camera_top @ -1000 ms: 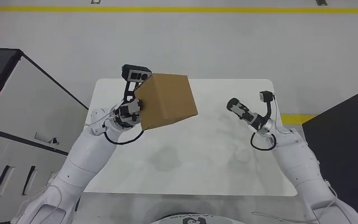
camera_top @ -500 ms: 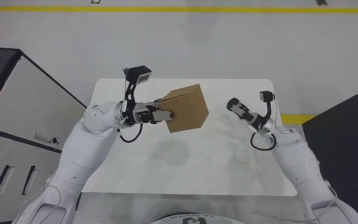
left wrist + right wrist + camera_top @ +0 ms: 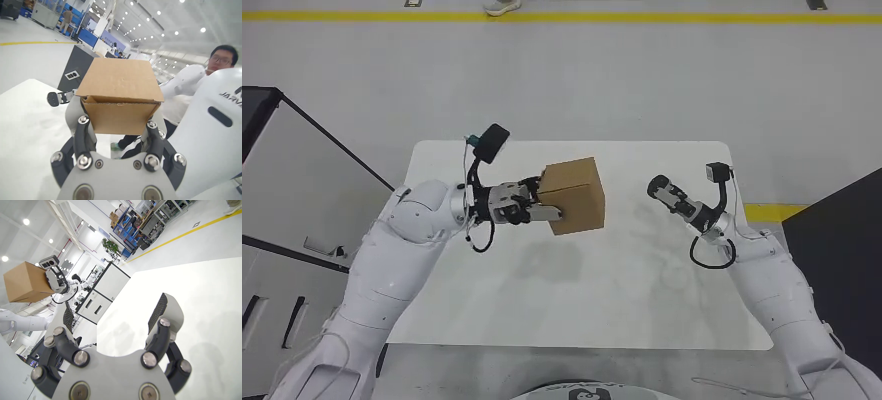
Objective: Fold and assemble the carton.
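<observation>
The brown carton (image 3: 575,194) is a closed box, held up over the middle back of the white table (image 3: 642,300). My left gripper (image 3: 542,205) is shut on the carton's near side. In the left wrist view its two fingers (image 3: 74,111) clamp the carton (image 3: 119,91) from either side, under a flap edge. The right wrist view shows the same carton (image 3: 24,283) far off in that gripper. My right gripper (image 3: 657,187) hangs open over the table's right side, with nothing between its fingers (image 3: 158,309).
A white cabinet (image 3: 302,190) stands off the table's left edge. A dark unit (image 3: 842,230) stands to the right of the table. A person (image 3: 221,58) is behind the robot in the left wrist view.
The left arm has carried the carton from the table's back left toward the middle and turned it. The right arm has stayed still.
</observation>
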Motion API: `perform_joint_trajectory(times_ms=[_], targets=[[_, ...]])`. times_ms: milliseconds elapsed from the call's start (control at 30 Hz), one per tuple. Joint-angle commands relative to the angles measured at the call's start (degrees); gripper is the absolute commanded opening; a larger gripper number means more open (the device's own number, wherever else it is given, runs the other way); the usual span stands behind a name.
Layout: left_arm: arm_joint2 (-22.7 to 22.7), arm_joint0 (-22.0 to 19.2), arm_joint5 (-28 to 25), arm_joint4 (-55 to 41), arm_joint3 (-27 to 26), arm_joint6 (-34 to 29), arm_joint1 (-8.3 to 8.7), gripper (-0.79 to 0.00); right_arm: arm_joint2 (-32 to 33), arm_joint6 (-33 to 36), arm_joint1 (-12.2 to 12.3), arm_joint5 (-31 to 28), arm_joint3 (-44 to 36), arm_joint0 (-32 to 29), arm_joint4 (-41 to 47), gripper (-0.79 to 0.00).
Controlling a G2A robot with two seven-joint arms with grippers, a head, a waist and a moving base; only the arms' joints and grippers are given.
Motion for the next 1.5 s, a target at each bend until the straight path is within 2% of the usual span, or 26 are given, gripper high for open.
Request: perform_joint_trajectory(times_ms=[0,100,167,500,567,600,667,767,867,933,1300,1367,1467], targets=[[1.3,-0.4,-3.3,6.7,0.8,3.5,0.17,-0.785,0.0,0.0,0.0,0.0,0.0,0.0,0.0,0.000],[3.9,-1.8,-6.4,13.8,2.3,6.5,0.55,-0.785,0.0,0.0,0.0,0.0,0.0,0.0,0.0,0.000],[5.0,-2.5,-6.4,13.8,3.4,6.5,0.64,-0.785,0.0,0.0,0.0,0.0,0.0,0.0,0.0,0.000],[5.0,-2.4,-6.1,14.2,3.5,6.6,0.65,-0.785,0.0,0.0,0.0,0.0,0.0,0.0,0.0,0.000],[6.5,-1.7,-6.4,15.1,3.6,7.1,0.50,-0.785,0.0,0.0,0.0,0.0,0.0,0.0,0.0,0.000],[7.0,-2.1,-6.4,14.0,4.9,8.5,0.37,-0.785,0.0,0.0,0.0,0.0,0.0,0.0,0.0,0.000],[7.3,-3.5,-6.4,17.9,5.3,8.3,0.31,-0.785,0.0,0.0,0.0,0.0,0.0,0.0,0.0,0.000],[8.0,-4.4,-6.4,26.3,5.5,13.3,-0.05,-0.785,0.0,0.0,0.0,0.0,0.0,0.0,0.0,0.000],[9.8,-4.9,-6.4,35.1,6.5,20.9,-0.33,-0.785,0.0,0.0,0.0,0.0,0.0,0.0,0.0,0.000],[11.7,-5.4,-6.4,41.7,9.5,26.1,-0.37,-0.785,0.0,0.0,0.0,0.0,0.0,0.0,0.0,0.000],[12.0,-4.7,-6.1,42.0,10.5,27.0,-0.43,-0.785,0.0,0.0,0.0,0.0,0.0,0.0,0.0,0.000],[12.9,-4.9,-6.4,43.8,11.4,27.6,-0.52,-0.785,0.0,0.0,0.0,0.0,0.0,0.0,0.0,0.000],[14.1,-5.9,-6.4,51.3,13.8,30.8,-0.69,-0.785,0.0,0.0,0.0,0.0,0.0,0.0,0.0,0.000]])
